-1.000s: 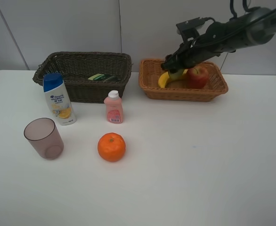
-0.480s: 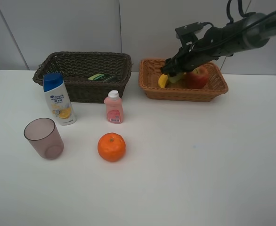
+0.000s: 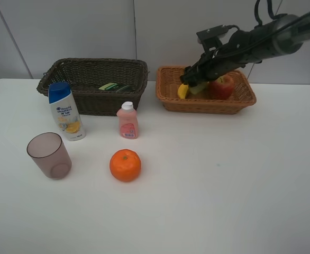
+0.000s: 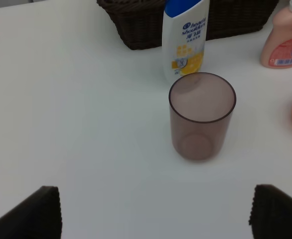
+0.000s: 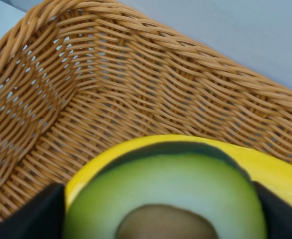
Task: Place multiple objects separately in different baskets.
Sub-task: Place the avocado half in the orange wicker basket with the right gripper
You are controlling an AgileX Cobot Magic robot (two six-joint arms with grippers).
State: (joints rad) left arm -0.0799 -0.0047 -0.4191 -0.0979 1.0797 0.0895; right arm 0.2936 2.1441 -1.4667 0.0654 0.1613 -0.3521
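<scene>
A white table point(image 3: 224, 174) stands against a pale grey panelled wall point(image 3: 91, 32).

The left gripper point(image 4: 156, 219) appears only in its own wrist view. Its jaws stand wide apart and hold nothing. It is aimed at the translucent mauve cup point(image 4: 202, 115), which stands upright on the table, well clear of the fingers point(image 4: 36, 214).

The cup is at the near left. Just beyond it stands the white blue-capped shampoo bottle point(image 3: 66, 111), upright, close in front of the dark brown basket point(image 3: 94, 79) at the far left. The dark green pump bottle point(image 3: 115, 86) lies inside that basket.

The small pink bottle point(image 3: 127, 121) stands upright in front of the basket's right end. The orange point(image 3: 125, 165) rests on the table nearer than the pink bottle and apart from it.

The light orange-tan basket point(image 3: 205, 103) sits at the far right. It contains the yellow banana point(image 3: 183, 91) at its left and the red apple point(image 3: 222, 85) towards its right.

The right gripper point(image 3: 193, 79) reaches down into this basket. The halved avocado point(image 5: 166, 184) sits cut face up between its fingers point(image 5: 26, 214), on top of the banana. The avocado spans the gap from finger to finger; whether the pads press on it or stand just clear of it cannot be told.
</scene>
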